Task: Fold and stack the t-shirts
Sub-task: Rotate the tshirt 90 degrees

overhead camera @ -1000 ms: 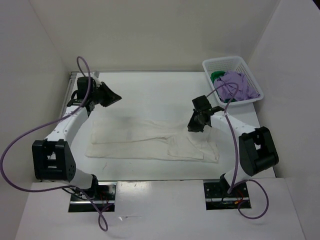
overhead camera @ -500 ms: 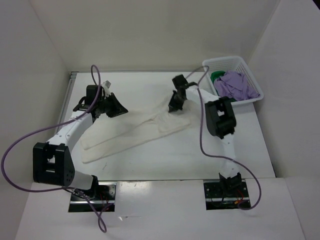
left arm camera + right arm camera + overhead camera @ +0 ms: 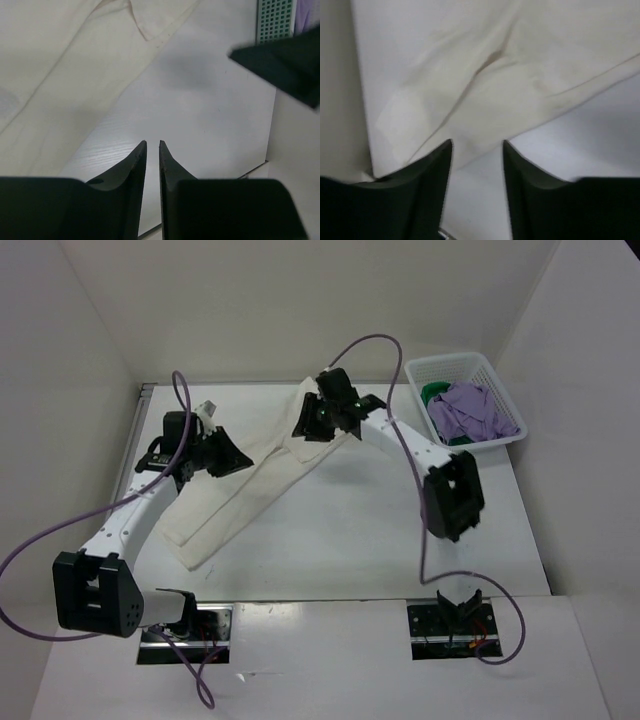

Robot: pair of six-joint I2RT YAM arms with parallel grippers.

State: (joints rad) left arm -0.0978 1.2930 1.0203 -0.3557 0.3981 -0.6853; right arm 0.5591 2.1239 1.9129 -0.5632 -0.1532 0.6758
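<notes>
Your pair of white trousers lies on the table (image 3: 380, 530) as a long strip, its long axis slanting from near left to far middle. Its far end lies directly under your right hand (image 3: 476, 144), whose fingers stand partly apart and grip nothing. The strip's middle runs just beside your left hand (image 3: 152, 143), which is closed to a thin slit and empty.

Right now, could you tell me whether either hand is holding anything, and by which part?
Nothing is held. The right hand stands partly open over the far end of the white trousers; the left hand is nearly closed on nothing, beside the cloth.
</notes>
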